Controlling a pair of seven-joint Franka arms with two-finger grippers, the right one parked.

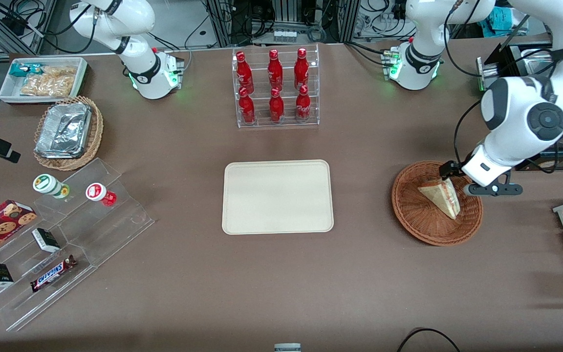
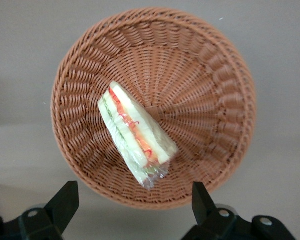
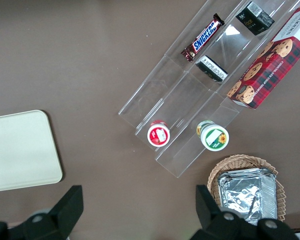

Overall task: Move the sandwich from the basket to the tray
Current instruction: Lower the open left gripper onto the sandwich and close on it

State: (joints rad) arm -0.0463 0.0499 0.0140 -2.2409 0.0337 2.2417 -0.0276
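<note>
Pincer (image 2: 132,200) is hovering open above the basket (image 1: 411,215) at the front view's right, apparently not touching the sandwich (image 2: 135,134) lying inside; the tray (image 1: 277,196) is sitting mid-frame.

Even overhead light, soft shadows, foil pan (image 1: 63,130) glare, imgs sharp.

Woven wicker basket (image 2: 210,95), clear-film-wrapped sandwich (image 2: 137,132), matt smooth tray (image 1: 277,196).

Reddish-brown woven basket (image 2: 210,90); white sandwich (image 2: 136,136), red-green filling; cream tray (image 1: 277,196); black gripper (image 2: 135,202) above basket.
</note>
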